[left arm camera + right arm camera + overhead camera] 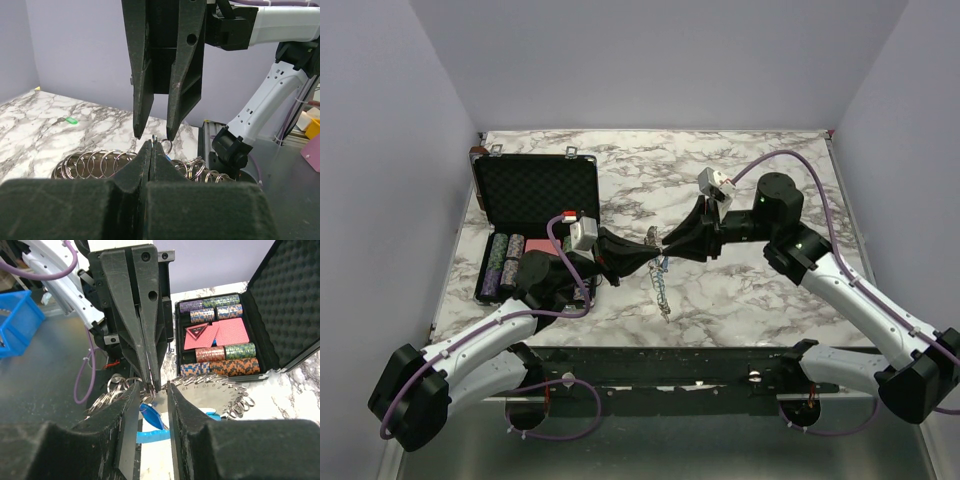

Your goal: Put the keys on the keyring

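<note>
The left gripper (151, 146), jaws shut, pinches a ring of the keyring (664, 288) mid-frame. The right gripper (153, 136) faces it, jaws slightly open, closing on the keyring. Likely next step: gripping the keyring with the right gripper too.

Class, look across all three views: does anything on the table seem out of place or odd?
Yes: the green key lies by itself on the marble table, well away from the keyring and its pile of rings. Nothing looks spilled or damaged.
</note>
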`<state>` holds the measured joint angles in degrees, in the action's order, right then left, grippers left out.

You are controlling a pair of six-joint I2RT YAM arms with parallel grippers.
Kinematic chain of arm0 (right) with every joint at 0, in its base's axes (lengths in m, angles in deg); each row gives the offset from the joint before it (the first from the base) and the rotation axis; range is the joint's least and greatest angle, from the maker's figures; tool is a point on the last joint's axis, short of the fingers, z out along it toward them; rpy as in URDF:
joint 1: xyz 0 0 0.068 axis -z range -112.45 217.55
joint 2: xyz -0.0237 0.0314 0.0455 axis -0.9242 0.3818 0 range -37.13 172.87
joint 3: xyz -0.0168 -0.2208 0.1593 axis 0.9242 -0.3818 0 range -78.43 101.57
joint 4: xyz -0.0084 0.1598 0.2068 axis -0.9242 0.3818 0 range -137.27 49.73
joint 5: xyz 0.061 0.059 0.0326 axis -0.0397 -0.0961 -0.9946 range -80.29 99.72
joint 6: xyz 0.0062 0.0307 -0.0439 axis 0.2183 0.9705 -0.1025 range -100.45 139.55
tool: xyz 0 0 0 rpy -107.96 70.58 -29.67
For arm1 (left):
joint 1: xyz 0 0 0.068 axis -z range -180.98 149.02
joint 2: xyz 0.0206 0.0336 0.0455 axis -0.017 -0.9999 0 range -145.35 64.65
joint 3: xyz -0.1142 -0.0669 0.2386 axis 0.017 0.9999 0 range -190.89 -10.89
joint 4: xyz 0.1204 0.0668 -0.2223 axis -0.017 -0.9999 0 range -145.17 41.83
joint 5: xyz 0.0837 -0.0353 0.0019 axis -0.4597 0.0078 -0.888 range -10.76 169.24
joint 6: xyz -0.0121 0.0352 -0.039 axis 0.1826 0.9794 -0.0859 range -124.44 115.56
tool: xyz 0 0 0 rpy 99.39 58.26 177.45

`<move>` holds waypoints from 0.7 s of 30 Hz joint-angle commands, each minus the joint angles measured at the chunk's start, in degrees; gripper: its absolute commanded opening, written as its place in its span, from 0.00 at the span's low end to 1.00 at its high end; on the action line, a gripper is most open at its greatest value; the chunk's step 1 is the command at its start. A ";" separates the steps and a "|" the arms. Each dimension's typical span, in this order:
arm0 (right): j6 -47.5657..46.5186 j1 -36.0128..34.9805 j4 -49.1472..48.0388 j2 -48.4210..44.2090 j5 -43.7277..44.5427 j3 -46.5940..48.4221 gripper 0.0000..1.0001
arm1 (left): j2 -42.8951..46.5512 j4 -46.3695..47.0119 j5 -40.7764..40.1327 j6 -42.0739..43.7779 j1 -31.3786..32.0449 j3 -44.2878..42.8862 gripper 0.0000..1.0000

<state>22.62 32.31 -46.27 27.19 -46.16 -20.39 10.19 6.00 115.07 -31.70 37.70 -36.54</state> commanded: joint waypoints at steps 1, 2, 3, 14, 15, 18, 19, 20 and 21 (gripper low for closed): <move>2.38 -0.26 -2.93 0.90 1.12 -0.91 0.33 | 0.84 3.22 -0.59 1.07 -0.27 0.16 0.00; 2.29 -0.26 -2.93 0.90 1.21 -1.00 0.31 | 0.93 2.96 -0.59 1.16 -0.27 0.16 0.00; 2.20 -0.26 -2.75 0.90 1.30 -0.91 0.30 | 0.93 2.87 -0.76 1.16 -0.27 0.25 0.00; 1.68 -0.62 -1.87 0.72 1.12 -2.23 0.24 | 1.37 2.25 -1.91 1.60 -0.27 0.42 0.00; 1.59 -0.62 -1.87 0.64 1.12 -2.40 0.24 | 1.28 2.34 -1.91 1.60 -0.27 0.34 0.00; 1.41 -0.88 -1.79 0.81 1.12 -2.49 0.23 | 1.37 2.25 -2.00 1.60 -0.27 0.34 0.00; 1.41 -0.79 -1.70 0.99 1.03 -2.49 0.23 | 1.37 2.34 -2.00 1.60 -0.27 0.34 0.00; 1.32 -0.96 -1.78 0.99 1.12 -2.58 0.23 | 1.37 2.25 -2.00 1.60 -0.27 0.34 0.00; 1.41 -0.97 -1.70 1.08 1.03 -2.67 0.23 | 1.37 2.25 -2.00 1.60 -0.18 0.34 0.00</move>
<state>24.04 31.85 -47.63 27.75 -45.86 -21.89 10.23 5.68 114.42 -30.79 37.70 -36.26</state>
